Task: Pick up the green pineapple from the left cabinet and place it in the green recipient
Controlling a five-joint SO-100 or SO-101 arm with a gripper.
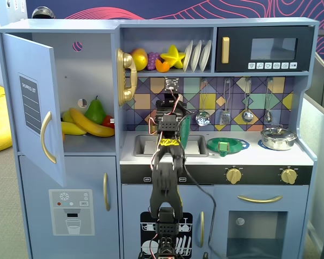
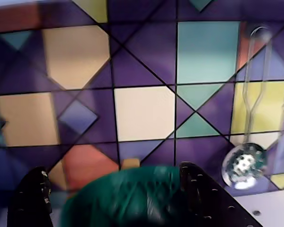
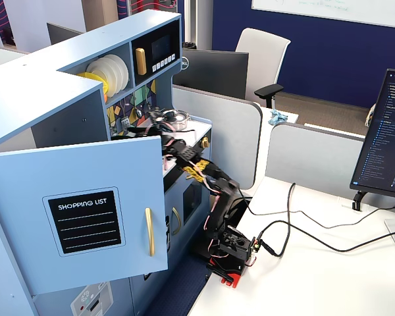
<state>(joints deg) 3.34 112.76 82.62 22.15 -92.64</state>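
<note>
1. The green pineapple: not seen in any view. The left cabinet [image 1: 92, 70] stands open, and its shelf shows only bananas [image 1: 89, 123], a dark pear [image 1: 95, 110] and a bit of something red. No bumpy green fruit there.
2. The green recipient [image 2: 128, 194] fills the bottom of the wrist view, its rim directly under the tool [image 2: 113, 168]. In a fixed view it peeks out just right of the arm, over the sink [image 1: 146, 144] on the bench.
3. Tool: jaws stand apart, one either side of the cup mouth, with nothing clearly held between them (the blurred dark green inside could hide the fruit; cannot tell).
4. Judgement: pick-up looks done, carry done, release likely at or just past. Left to do: confirm the pineapple sits inside the cup and lift the arm clear.
5. Surroundings: a slotted ladle [image 2: 244, 163] hangs on the tiled wall to the right, well clear.
</note>
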